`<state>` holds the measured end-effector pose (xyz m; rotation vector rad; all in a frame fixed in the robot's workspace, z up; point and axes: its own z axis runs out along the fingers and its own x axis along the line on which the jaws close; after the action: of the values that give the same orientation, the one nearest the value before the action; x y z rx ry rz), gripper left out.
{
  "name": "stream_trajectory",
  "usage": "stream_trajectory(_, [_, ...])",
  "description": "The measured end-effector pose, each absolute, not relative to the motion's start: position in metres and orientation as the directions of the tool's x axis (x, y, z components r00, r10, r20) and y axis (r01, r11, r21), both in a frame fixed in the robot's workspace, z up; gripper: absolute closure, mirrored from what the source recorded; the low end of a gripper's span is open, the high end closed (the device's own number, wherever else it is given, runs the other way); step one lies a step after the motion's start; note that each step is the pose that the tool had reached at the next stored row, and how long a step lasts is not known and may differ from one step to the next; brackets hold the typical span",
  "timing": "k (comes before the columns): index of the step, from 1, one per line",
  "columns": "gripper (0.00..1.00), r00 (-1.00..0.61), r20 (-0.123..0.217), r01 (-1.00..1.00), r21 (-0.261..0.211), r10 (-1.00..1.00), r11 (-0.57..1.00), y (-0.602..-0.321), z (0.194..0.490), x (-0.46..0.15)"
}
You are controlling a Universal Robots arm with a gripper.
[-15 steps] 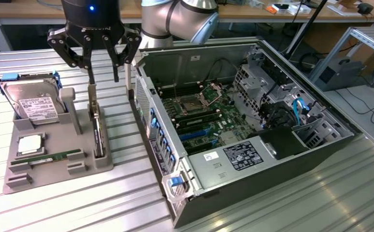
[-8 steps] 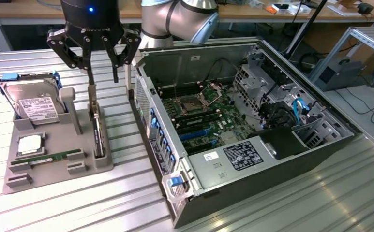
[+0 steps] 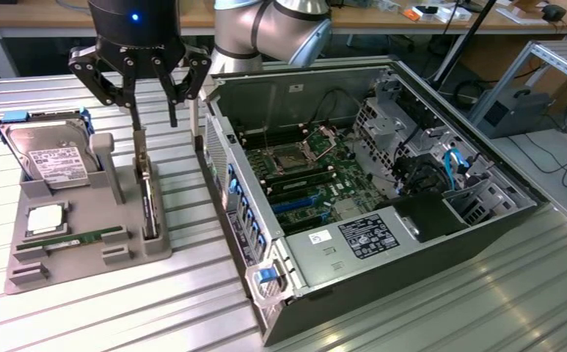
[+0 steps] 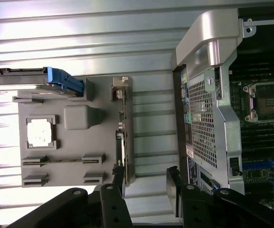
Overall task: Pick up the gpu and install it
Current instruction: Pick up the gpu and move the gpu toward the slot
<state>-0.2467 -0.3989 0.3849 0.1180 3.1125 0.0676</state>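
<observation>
The tool (image 3: 154,123) hung part open and empty above the grey holder (image 3: 87,257) on the table (image 3: 116,315); the gpu (image 3: 149,202) stood on edge in a slot of the holder, on the side nearest the open computer case (image 3: 361,191); in the wrist view one of the fingers (image 4: 119,183) seemed in line with the card's end, though contact could not be judged; a hard drive (image 3: 56,158), a processor (image 3: 46,220) and a memory stick (image 3: 83,238) sat in the same holder.
</observation>
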Motion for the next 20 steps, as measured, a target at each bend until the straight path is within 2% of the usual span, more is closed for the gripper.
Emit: stream_trajectory(20, [0.52, -0.997, -0.024, 0.075, 0.044, 0.076, 0.996, -0.3989, 0.3813, -0.2516])
